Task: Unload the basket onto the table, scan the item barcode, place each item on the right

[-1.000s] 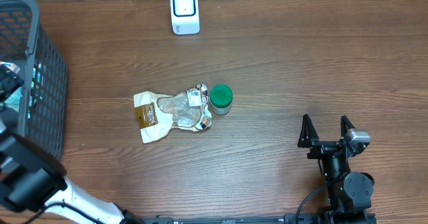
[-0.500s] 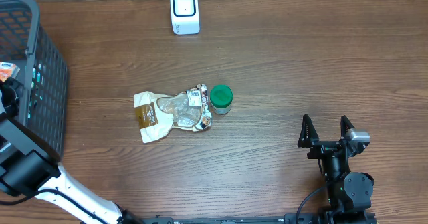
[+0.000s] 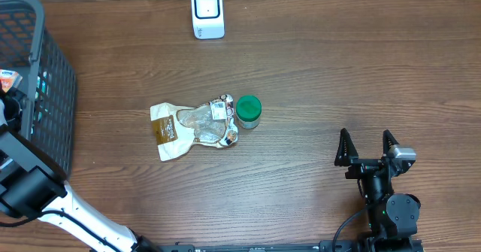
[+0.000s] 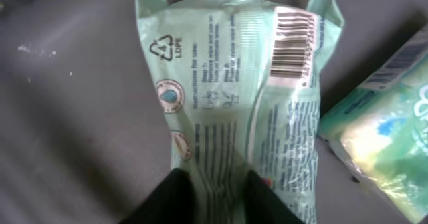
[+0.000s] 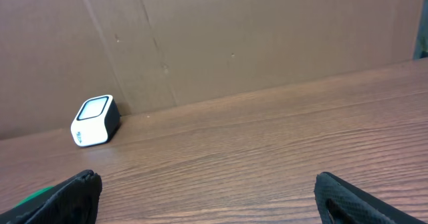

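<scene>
Where the left wrist camera looks down into the basket (image 3: pixel 52 94), the left gripper (image 4: pixel 221 200) sits at the bottom centre of the frame. Its two dark fingers (image 4: pixel 177 197) are set narrow around the lower end of a pale green packet (image 4: pixel 227 97), touching it on both sides. The packet runs up the frame, its barcode (image 4: pixel 294 40) showing at the upper right. A second greenish pack (image 4: pixel 381 137) lies just beside it at the right edge. In the overhead view the right gripper (image 3: pixel 368 148), at lower right, is spread wide and holds nothing. The white scanner (image 3: pixel 207 13) stands at top centre.
</scene>
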`<state>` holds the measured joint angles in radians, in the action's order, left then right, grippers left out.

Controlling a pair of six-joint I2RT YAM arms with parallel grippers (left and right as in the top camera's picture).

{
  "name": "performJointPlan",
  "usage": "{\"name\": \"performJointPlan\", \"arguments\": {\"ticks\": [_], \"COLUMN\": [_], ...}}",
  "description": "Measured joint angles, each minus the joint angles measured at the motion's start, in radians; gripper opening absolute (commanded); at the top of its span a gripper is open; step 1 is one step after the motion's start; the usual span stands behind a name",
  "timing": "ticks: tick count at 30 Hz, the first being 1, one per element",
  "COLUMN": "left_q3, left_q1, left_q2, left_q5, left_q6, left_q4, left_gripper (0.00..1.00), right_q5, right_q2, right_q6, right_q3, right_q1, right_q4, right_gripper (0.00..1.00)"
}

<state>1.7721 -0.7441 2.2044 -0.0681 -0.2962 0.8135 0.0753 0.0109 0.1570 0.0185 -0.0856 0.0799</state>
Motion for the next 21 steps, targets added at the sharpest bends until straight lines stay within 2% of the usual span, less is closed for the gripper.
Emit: {"name": "performJointPlan", "arguments": {"ticks": [13,17,21], "left_q3": [0.001,-0.010,-0.009], "left_q1": [-0.002,-0.002,-0.002], "left_q2": [-0.053,-0.206,-0.488], "left_q5": [0.011,0.027,0.046], "left_q6": [-0.005,-0.005,-0.005], "left_q4": [0.074,0.074,0.078], "left_gripper": [0.04,0.04,0.04], "right_q5": [0.000,0.000,0.000], "right_q2": [0.000,0.000,0.000], "right_q6": [0.000,0.000,0.000], "right_q3": [0.000,0.000,0.000], "right_q1": [0.000,0.000,0.000], "right_q4": [0.000,0.000,0.000], "right_gripper": [1.00,1.00,1.00]}}
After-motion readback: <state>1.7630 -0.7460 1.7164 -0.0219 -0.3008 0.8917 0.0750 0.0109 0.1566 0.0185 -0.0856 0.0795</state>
